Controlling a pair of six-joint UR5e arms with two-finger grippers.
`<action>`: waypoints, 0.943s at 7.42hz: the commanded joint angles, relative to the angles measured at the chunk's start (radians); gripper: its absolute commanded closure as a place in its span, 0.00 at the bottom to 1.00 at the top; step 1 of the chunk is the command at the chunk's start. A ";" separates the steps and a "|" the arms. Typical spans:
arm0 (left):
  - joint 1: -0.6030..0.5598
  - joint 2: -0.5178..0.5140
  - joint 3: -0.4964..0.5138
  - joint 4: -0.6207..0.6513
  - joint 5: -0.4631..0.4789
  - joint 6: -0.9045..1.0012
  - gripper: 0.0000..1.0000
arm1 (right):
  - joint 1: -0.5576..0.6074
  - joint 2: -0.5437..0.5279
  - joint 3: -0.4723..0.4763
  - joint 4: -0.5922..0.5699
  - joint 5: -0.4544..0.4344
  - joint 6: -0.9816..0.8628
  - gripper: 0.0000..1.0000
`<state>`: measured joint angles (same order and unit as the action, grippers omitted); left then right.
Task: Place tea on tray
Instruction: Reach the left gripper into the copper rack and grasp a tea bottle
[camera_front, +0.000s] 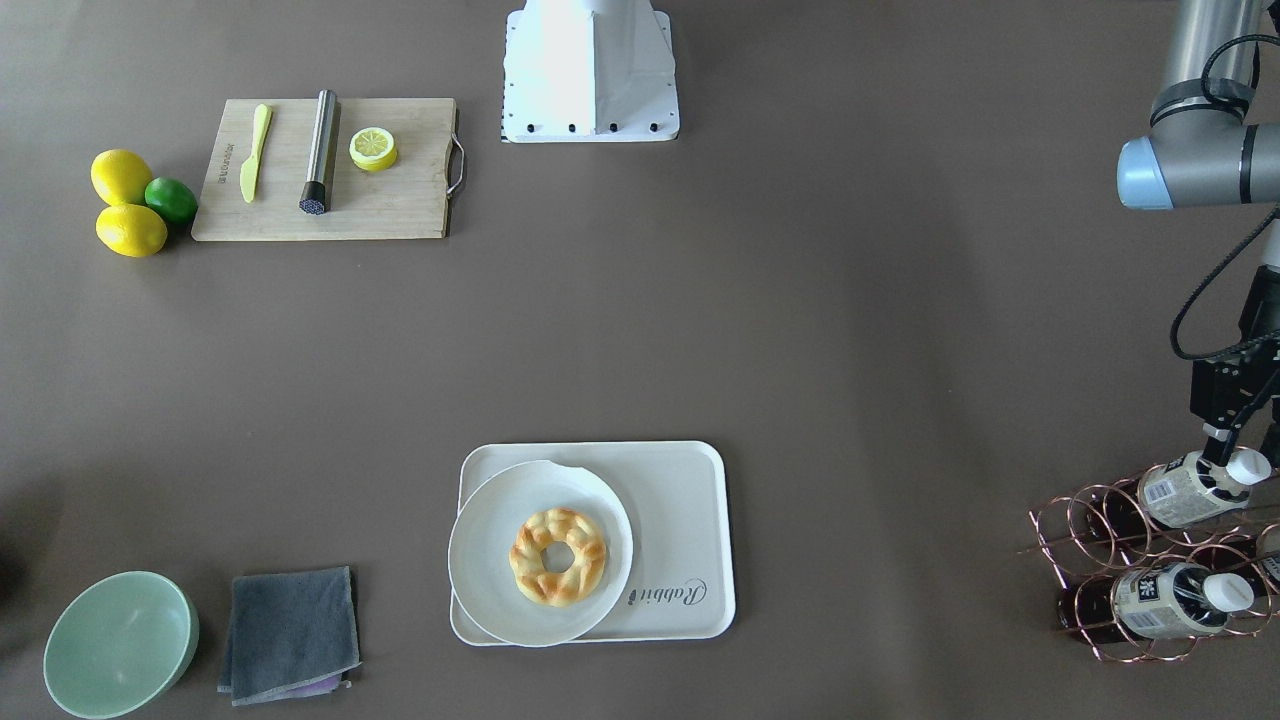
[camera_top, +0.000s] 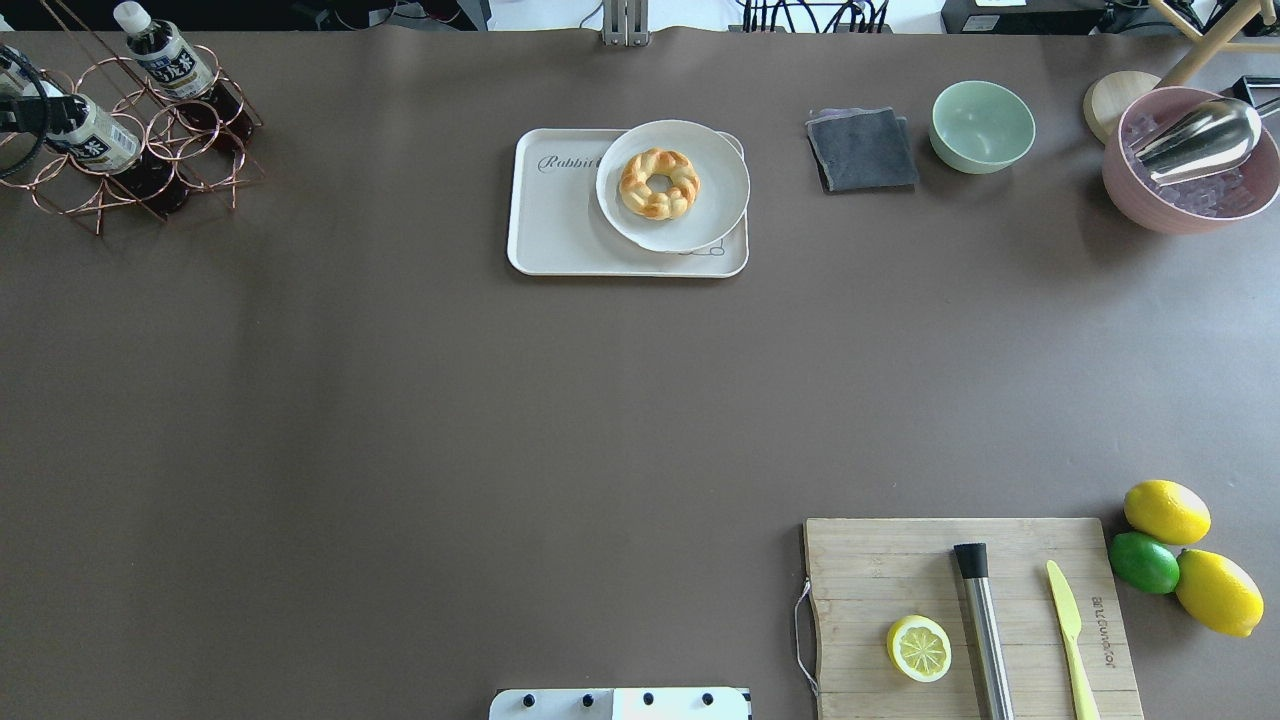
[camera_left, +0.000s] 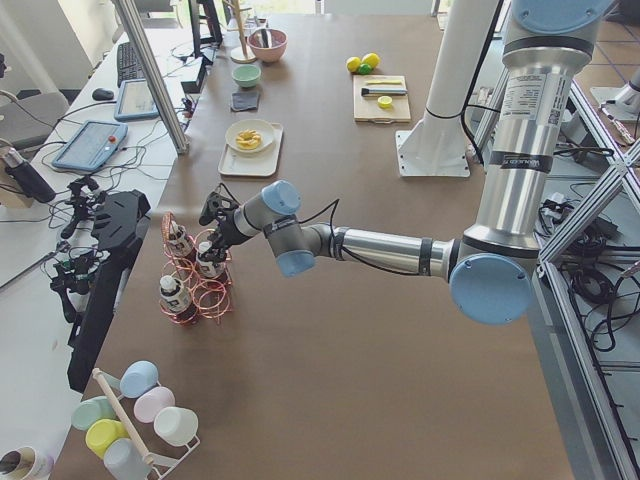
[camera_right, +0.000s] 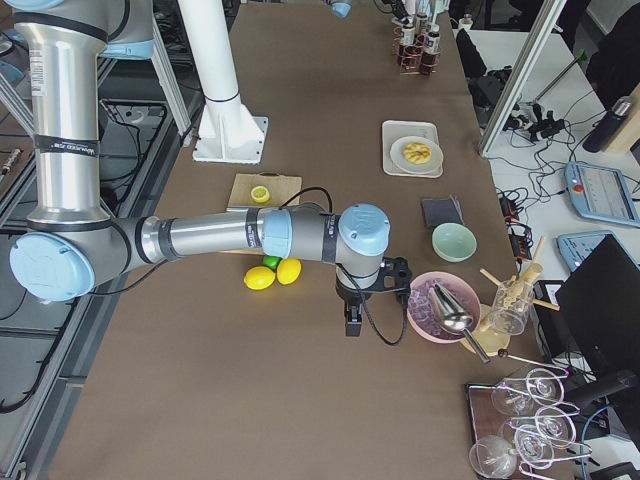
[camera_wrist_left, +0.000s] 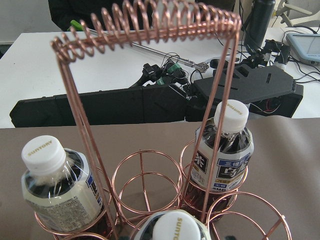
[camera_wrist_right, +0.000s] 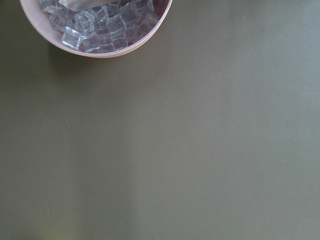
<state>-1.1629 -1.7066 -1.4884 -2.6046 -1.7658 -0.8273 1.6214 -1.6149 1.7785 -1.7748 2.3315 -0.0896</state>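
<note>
"Rabbit" script on the tray (camera_top: 560, 215); "SUNTORY" on the cap (camera_wrist_left: 44, 152) of a tea (camera_wrist_left: 62, 200)

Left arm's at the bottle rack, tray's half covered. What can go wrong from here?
1. The tea sits in a ring of the copper wire rack beside other bottles; an off-axis pull by the left gripper might drag or tip the rack.
2. The plate with the doughnut covers much of the tray; only the strip by the script is bare, so the bottle may knock the plate or topple off the rim.
</note>
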 joint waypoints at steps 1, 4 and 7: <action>0.000 -0.008 0.014 0.000 0.000 0.008 0.40 | 0.000 -0.002 -0.002 0.002 0.000 0.001 0.00; 0.000 -0.022 0.031 0.000 -0.001 0.004 0.88 | 0.000 -0.002 0.001 0.002 0.000 0.001 0.00; -0.008 -0.033 0.020 0.024 -0.026 0.019 1.00 | 0.000 0.000 0.001 0.002 0.000 0.001 0.00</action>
<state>-1.1652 -1.7370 -1.4635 -2.5944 -1.7717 -0.8251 1.6214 -1.6157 1.7804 -1.7739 2.3316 -0.0889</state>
